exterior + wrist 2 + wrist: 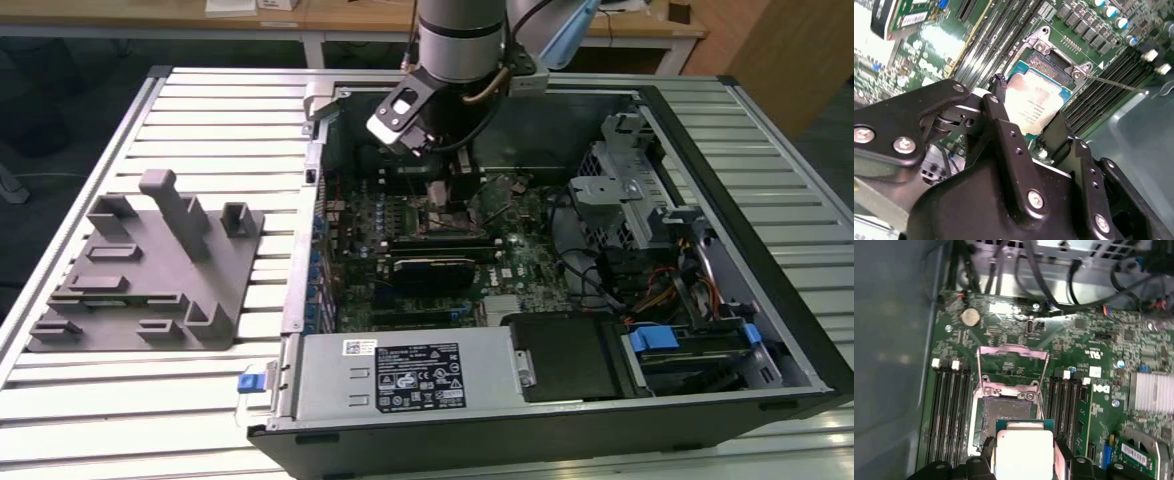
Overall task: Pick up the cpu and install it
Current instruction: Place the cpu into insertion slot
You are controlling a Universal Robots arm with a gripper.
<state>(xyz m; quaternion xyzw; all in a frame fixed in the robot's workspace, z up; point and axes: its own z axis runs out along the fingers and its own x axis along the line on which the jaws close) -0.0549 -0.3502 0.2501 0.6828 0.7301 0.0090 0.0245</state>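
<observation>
The cpu (1030, 102) (1024, 452), a flat square chip with a silver-white top, sits between my gripper's black fingers (1000, 97). My gripper (1029, 117) (1024, 455) is shut on it by two opposite edges. The chip hangs low over the open motherboard socket (1004, 412) (1048, 62) and covers part of it; I cannot tell if they touch. The socket's metal load plate (1012, 365) stands flipped up beyond it. In the exterior view my gripper (447, 200) reaches down into the open computer case (781, 300) above the board's middle.
Memory slots (949, 410) run along both sides of the socket. Black cables (1054, 285) cross the board's edge, with a finned heatsink (1151, 392) nearby. The case holds a power supply (400, 375) and drive cage (627, 190). A grey fixture block (147, 265) stands at the exterior view's left.
</observation>
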